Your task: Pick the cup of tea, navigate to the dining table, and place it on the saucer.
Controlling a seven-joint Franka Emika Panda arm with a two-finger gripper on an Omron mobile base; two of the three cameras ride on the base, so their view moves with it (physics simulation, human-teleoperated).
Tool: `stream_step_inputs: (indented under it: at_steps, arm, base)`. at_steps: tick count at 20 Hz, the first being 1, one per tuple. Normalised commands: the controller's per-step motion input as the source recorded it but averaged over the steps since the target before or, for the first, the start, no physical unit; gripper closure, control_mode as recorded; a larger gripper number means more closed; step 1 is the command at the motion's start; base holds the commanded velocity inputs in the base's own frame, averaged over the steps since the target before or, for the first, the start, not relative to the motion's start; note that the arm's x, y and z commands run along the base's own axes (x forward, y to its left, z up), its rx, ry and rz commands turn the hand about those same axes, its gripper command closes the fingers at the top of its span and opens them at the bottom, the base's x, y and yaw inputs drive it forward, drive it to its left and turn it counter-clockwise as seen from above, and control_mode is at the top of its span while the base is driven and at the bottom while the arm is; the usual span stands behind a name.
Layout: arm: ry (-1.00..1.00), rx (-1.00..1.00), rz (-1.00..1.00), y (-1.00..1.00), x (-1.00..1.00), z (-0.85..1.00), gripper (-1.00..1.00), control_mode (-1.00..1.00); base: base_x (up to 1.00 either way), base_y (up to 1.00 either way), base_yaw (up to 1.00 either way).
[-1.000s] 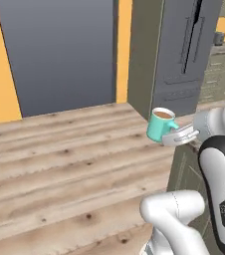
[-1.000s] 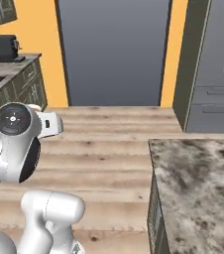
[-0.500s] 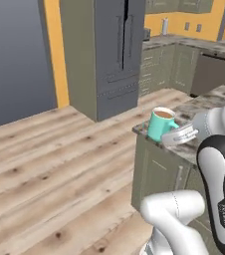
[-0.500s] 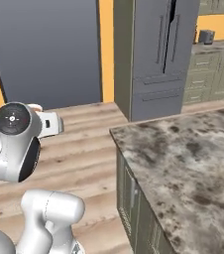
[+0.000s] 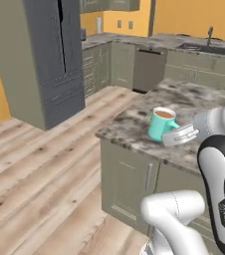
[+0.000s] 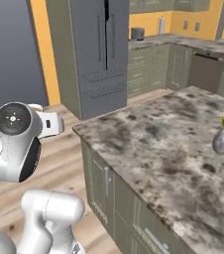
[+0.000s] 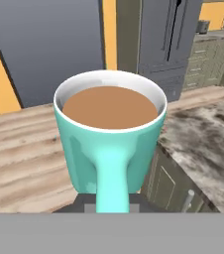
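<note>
My end effector (image 5: pixel 178 135) grips the cup of tea (image 5: pixel 161 124) by its handle, upright, beside the granite surface (image 5: pixel 149 124)

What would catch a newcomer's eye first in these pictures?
The teal cup of tea, full of brown liquid, held upright by its handle in the shut gripper, seen at the near corner of the granite dining table. Behind stands a tall grey refrigerator against orange walls.

Base turned; dining table (image 6: pixel 183 144) now alongside (vase (image 6: pixel 223 140) revealed)
</note>
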Motion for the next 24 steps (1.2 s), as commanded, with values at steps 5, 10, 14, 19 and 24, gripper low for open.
stream_step_inputs:
  at_steps: [5, 10, 14, 19, 24]
  arm:
    - [0.00, 0.00, 0.00, 0.00, 0.00, 0.00, 1.00, 1.00]
    - [0.00, 0.00, 0.00, 0.00, 0.00, 0.00, 1.00, 1.00]
    - [0.00, 0.00, 0.00, 0.00, 0.00, 0.00, 1.00, 1.00]
    - [0.00, 0.00, 0.00, 0.00, 0.00, 0.00, 1.00, 1.00]
    - [0.00, 0.00, 0.00, 0.00, 0.00, 0.00, 1.00, 1.00]
  base:
    - [0.07, 0.57, -0.43]
    - [-0.04, 0.30, -0.78]
    - [0.00, 0.22, -0.87]
    - [0.00, 0.28, -0.66]
    - [-0.07, 0.69, -0.17]
